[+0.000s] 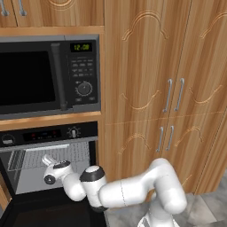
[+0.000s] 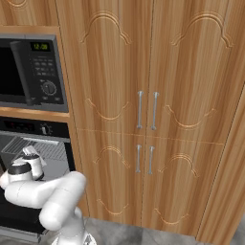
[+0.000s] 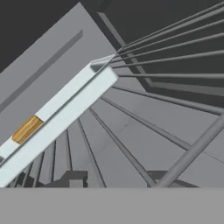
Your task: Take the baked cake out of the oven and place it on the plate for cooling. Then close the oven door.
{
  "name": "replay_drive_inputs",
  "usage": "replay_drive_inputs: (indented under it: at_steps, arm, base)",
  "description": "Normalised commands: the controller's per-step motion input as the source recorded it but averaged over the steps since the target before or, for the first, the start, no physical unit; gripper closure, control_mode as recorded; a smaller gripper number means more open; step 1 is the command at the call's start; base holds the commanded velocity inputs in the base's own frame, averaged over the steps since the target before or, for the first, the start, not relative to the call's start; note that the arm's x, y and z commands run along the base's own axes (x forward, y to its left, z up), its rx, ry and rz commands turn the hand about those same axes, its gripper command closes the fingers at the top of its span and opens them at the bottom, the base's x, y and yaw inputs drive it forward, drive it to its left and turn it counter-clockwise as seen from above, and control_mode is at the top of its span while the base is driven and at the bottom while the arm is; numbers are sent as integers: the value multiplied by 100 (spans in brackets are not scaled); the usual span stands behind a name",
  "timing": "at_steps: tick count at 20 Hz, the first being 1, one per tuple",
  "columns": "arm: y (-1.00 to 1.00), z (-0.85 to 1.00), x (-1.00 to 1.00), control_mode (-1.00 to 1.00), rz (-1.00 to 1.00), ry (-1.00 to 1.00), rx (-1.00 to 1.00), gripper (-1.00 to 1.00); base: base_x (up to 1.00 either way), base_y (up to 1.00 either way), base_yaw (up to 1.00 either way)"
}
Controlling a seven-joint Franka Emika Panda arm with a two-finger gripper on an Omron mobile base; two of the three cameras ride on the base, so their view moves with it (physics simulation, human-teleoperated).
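Note:
The oven (image 1: 48,133) sits under the microwave, and its oven door (image 1: 35,208) is folded down flat. My gripper (image 1: 46,158) (image 2: 31,153) reaches into the cavity just above the wire rack (image 1: 66,153). In the hand view the gripper (image 3: 116,179) is open, its dark fingertips (image 3: 73,178) apart with only rack bars between them. A pale, glassy tray edge (image 3: 65,105) runs diagonally to the left of the fingers. A small orange-brown patch behind it may be the cake (image 3: 27,129). The plate is out of view.
The black microwave (image 1: 48,75) hangs directly above the oven. Tall wooden cabinet doors with silver handles (image 1: 174,95) fill the wall to the right. The grey oven inner panel (image 3: 39,65) lies behind the rack and tray.

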Motion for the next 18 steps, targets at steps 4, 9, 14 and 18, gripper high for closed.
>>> replay_drive_inputs:
  at_steps: [4,9,14,18]
  arm:
    - [41,-40,-65,-100,0,0,-22,100]
    - [40,-34,-68,-100,0,0,-20,100]
    - [38,-30,-75,-100,0,2,-20,100]
    - [36,-30,-78,-100,0,7,-21,100]
  base:
    - [0,0,0]
    - [0,0,0]
    - [0,0,0]
    - [0,0,0]
